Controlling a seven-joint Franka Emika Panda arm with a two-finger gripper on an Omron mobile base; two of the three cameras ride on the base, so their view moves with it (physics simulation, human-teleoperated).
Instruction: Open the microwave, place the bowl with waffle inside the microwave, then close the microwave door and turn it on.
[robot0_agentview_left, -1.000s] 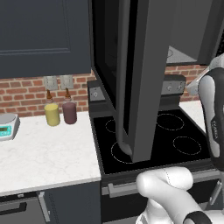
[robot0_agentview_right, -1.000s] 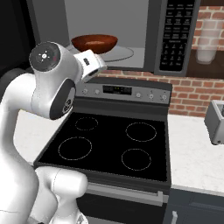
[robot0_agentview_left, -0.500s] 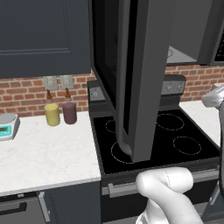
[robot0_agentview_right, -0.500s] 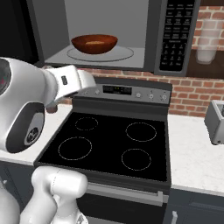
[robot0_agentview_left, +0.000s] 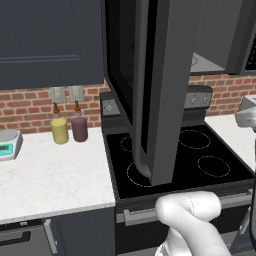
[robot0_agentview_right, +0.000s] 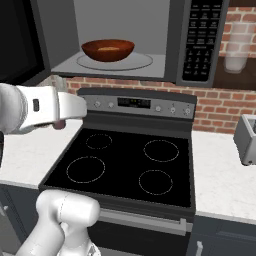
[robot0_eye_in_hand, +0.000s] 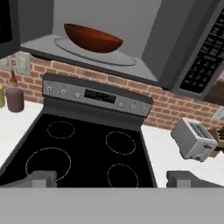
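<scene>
Bowl (robot0_agentview_right: 108, 50) sits on the turntable inside the microwave (robot0_agentview_right: 200, 45), so open and place steps look done. Microwave door (robot0_agentview_left: 162, 90) hangs wide open, swung out over the stove (robot0_agentview_right: 125, 167). Claw (robot0_eye_in_hand: 113, 178) is spread wide, holding nothing, pulled back above the stove. Left: shut the door, then press start on the keypad (robot0_agentview_right: 200, 42).

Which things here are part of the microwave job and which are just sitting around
Part of the job:
microwave, open
microwave door, swung wide
bowl, on the turntable inside
gripper, open and empty

Just sitting around:
stove
toaster
yellow bottle
purple bottle
kitchen scale
</scene>
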